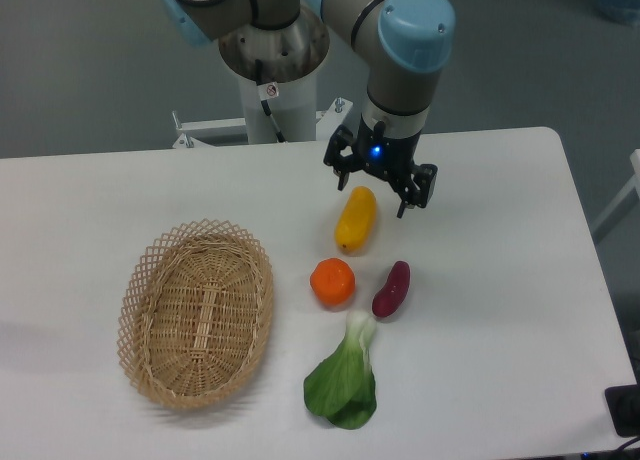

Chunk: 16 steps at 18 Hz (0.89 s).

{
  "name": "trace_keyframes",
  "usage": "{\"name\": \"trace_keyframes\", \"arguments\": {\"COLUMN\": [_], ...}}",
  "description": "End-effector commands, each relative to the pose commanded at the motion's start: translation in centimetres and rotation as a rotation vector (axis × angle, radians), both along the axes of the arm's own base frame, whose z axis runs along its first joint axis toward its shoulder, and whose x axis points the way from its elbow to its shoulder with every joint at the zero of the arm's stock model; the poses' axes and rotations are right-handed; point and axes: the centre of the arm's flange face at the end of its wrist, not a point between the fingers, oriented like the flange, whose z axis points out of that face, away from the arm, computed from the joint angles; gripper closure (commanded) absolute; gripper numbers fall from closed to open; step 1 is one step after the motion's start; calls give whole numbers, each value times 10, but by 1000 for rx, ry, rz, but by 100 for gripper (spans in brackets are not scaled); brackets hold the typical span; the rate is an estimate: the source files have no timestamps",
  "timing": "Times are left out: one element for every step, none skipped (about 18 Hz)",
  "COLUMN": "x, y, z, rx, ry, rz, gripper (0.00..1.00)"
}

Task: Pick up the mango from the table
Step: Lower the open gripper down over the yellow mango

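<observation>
On the table [120, 190] in front of me I count one mango [356, 219], one orange [332, 282], one purple vegetable [391, 289], one leafy green [344, 376] and one wicker basket [196, 314]. Five things in all.

No text, brand, number or sign can be read here. A small white sticker with a red mark [268, 89] sits on the robot's base column [272, 70], but it is too small to make out.
</observation>
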Motion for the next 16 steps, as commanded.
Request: {"name": "trace_keyframes", "arguments": {"x": [5,12,20,26,31,35,38,43,47,48,50,51,51,49,47,46], "y": [-2,-7,-12,-15,-18,-19,-20,-24,-26,-27,-28,-28,-28,-26,-26,-26], "z": [-5,-12,-20,-29,-38,-45,-55,-67,-79,-87,-96,-104,-110,-114,-115,-120], "rx": [-4,-12,-18,-25,-30,-29,-29,-28,-20,-1,8,11,9,5,2,-3], "ry": [-6,-14,-25,-38,-47,-45,-38,-37,-23,6,25,33,29,23,20,10], "rz": [-32,-68,-108,-140,-151,-156,-151,-148,-146,-142,-136,-128,-116,-105,-96,-81], "gripper": [0,0,0,0,0,0,0,0,0,0,0,0,0,0,0,0]}}
